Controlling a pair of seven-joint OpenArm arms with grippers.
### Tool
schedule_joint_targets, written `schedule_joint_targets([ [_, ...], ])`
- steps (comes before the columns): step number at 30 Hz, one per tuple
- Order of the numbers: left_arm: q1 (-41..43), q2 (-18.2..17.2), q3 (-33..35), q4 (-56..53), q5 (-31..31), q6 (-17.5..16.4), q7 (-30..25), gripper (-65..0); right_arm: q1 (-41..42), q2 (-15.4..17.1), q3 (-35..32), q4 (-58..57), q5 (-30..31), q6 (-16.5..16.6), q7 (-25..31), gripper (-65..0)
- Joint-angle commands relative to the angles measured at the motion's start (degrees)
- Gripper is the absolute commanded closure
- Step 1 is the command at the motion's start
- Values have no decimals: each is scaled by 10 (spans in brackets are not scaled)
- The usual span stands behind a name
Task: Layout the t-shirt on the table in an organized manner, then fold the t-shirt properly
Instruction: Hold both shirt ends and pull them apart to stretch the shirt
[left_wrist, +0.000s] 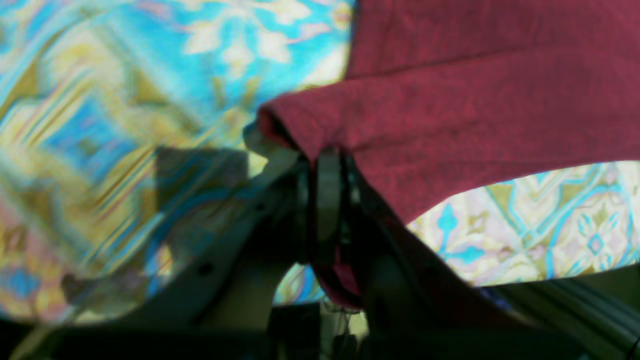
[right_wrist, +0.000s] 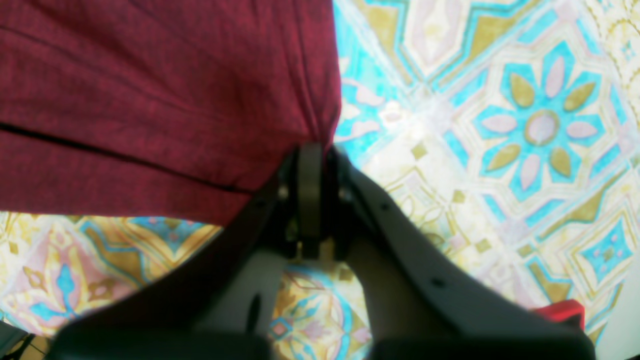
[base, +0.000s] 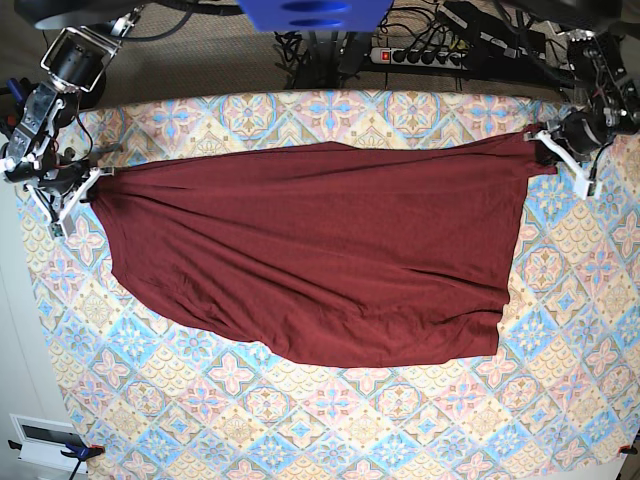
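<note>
The dark maroon t-shirt (base: 310, 250) is stretched wide across the patterned table (base: 330, 420). Its far edge is pulled taut between both arms while the near part lies on the cloth. My left gripper (base: 546, 150), at the base view's right, is shut on the t-shirt's far right corner; in the left wrist view the fabric (left_wrist: 450, 110) bunches into the closed jaws (left_wrist: 327, 160). My right gripper (base: 92, 180), at the base view's left, is shut on the far left corner, and the right wrist view shows cloth (right_wrist: 150, 100) pinched at the gripper (right_wrist: 311, 155).
A power strip (base: 425, 55) and cables lie beyond the table's far edge. A white device (base: 45, 435) sits off the table's near left corner. Bare patterned cloth shows in front of the shirt and at both sides.
</note>
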Motion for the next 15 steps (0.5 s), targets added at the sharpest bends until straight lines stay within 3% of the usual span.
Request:
schedule_joint_targets([
  [1,-1,-16,9,11,-8,-1,-8,-2,8,13,3,12,5,1,8,0],
  [4,0,-30,42,11,-7,0,-8,-42,8,13,2,12,7,1,6,0],
  [7,18,-47,59,13,-8,0,-7,-125,7,13,2,12,25,1,4,0],
  [11,35,-69,57,13,-10,-2,-8,-236,7,13,4,12,27,1,6,0],
  [15,42,-87,57,8,-8,-3,-8,-302,7,13,4,12,27,1,6,0],
])
